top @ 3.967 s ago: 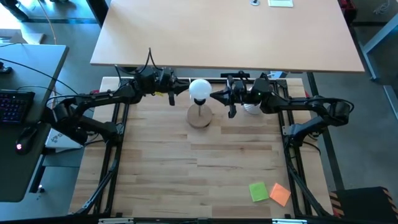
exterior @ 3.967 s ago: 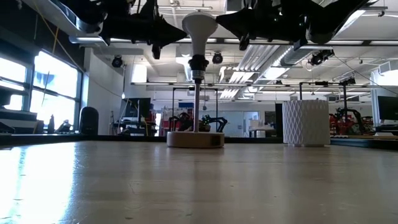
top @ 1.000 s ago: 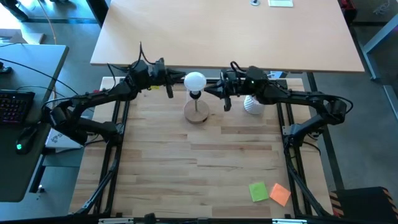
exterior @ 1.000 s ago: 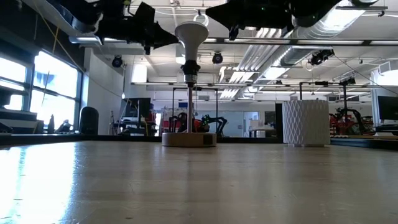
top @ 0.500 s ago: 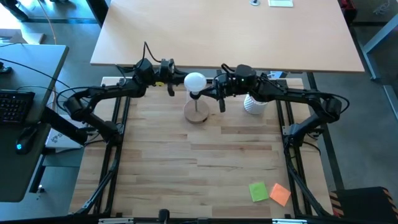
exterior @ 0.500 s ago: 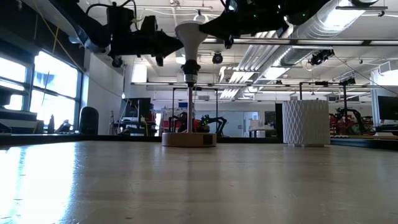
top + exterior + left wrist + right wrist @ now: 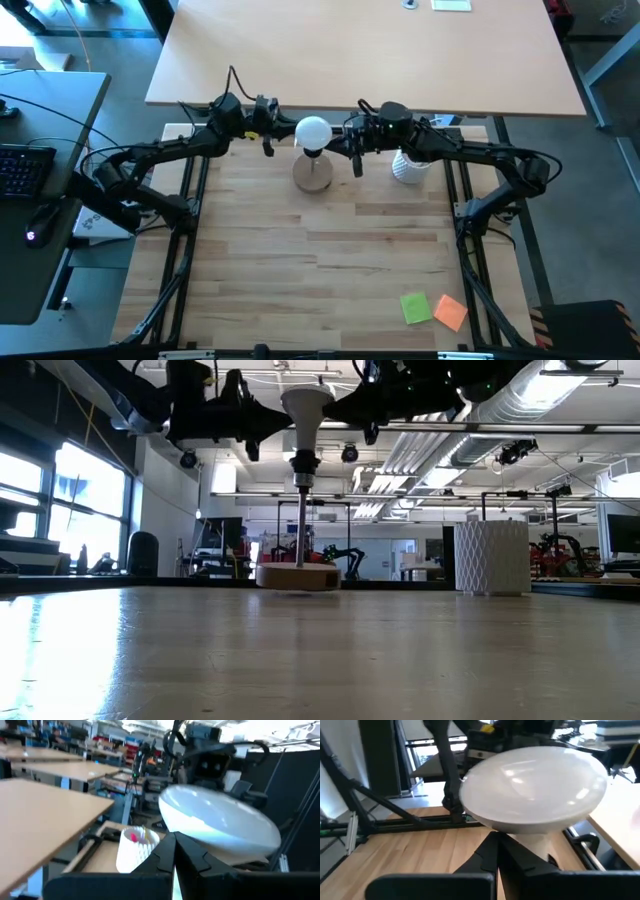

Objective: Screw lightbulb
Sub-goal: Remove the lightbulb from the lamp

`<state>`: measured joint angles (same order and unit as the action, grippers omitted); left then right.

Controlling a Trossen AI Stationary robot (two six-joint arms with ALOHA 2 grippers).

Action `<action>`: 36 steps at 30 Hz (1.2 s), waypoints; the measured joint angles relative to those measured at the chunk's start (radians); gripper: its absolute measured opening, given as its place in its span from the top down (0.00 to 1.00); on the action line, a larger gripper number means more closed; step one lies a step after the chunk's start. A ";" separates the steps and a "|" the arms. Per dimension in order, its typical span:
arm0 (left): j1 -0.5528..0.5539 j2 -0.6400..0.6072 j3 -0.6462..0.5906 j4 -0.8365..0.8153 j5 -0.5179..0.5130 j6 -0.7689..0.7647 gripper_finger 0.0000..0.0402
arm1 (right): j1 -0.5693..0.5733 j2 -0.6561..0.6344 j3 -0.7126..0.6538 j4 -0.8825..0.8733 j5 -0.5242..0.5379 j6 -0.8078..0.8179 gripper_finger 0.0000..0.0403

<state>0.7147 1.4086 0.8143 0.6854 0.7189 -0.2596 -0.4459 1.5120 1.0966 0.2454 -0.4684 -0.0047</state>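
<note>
The lightbulb point(image 7: 313, 131) is smooth and white, a little shiny. The lamp base point(image 7: 313, 176) and table point(image 7: 330, 270) are pale wood. The cup point(image 7: 490, 557) looks like bumpy white plastic.

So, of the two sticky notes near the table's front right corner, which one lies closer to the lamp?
The green sticky note. It lies on the lamp base side of the orange sticky note, which sits beside it, nearer the table's right edge.

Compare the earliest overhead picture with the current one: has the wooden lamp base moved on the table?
Yes. The wooden lamp base has shifted left and toward the table's far edge, farther from the white cup, which has stayed put.
</note>
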 joint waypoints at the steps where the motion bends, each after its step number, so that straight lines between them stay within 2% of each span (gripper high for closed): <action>1: -0.001 -0.002 0.000 -0.018 0.001 0.000 1.00 | -0.002 0.000 0.000 -0.001 0.003 0.006 1.00; 8: -0.037 -0.007 0.000 -0.093 -0.031 0.000 1.00 | 0.012 0.000 0.000 -0.025 -0.001 0.031 1.00; 17: -0.119 -0.007 0.000 -0.143 -0.072 -0.001 1.00 | 0.068 -0.047 0.000 -0.160 0.021 0.027 1.00; 22: -0.105 -0.007 0.000 -0.148 -0.113 -0.008 1.00 | 0.068 -0.118 0.002 -0.267 0.084 -0.020 1.00; 26: -0.063 -0.007 0.000 -0.149 -0.125 0.000 1.00 | 0.080 -0.164 0.002 -0.328 0.080 -0.118 1.00; 30: 0.012 -0.007 0.000 -0.136 -0.124 0.001 1.00 | 0.096 -0.164 -0.001 -0.310 0.072 -0.184 1.00; 33: 0.073 -0.007 0.000 -0.111 -0.116 -0.030 1.00 | 0.079 -0.179 -0.079 -0.154 0.072 -0.198 1.00; 36: 0.094 -0.007 0.000 -0.113 -0.096 -0.035 1.00 | 0.026 -0.222 -0.190 0.011 0.062 -0.138 1.00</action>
<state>0.8089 1.4014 0.8146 0.5720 0.6228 -0.2942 -0.4203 1.2904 0.9066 0.2565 -0.4060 -0.1426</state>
